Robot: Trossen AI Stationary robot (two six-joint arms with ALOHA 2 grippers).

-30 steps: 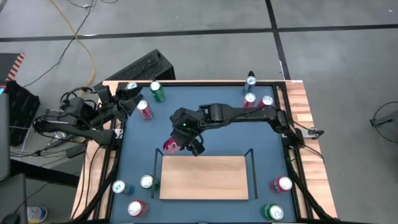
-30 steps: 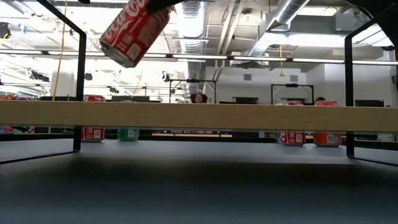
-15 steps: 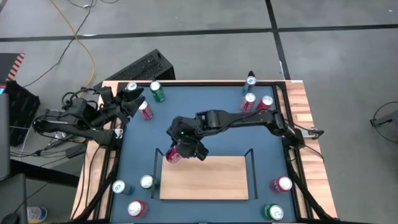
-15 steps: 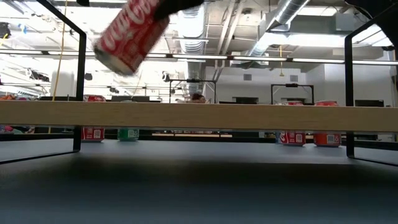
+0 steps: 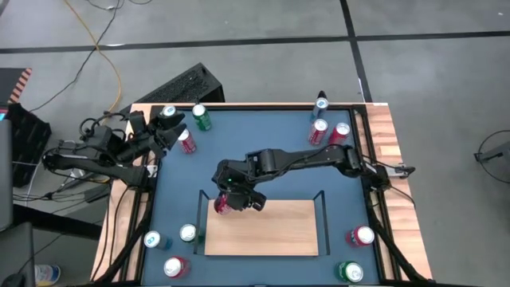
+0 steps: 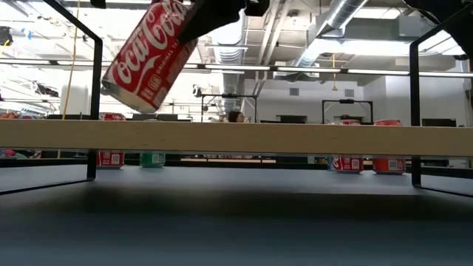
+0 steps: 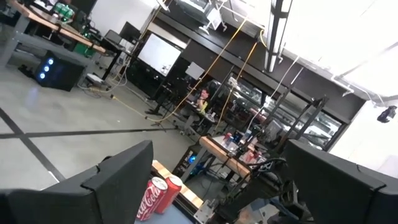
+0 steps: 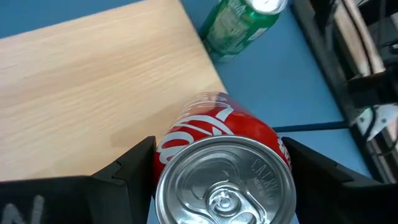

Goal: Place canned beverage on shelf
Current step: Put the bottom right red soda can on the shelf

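You can read the white "Coca-Cola" script, with "ORIGINAL" in small letters beneath it, on the tilted red aluminium can (image 6: 151, 59) above the light-wood shelf board's (image 6: 295, 137) left end. Part of the same script shows on that can in the right wrist view (image 8: 224, 134). Most of the other cans' labels are too small to read.

Bright overhead light, glaring windows, soft shadows.
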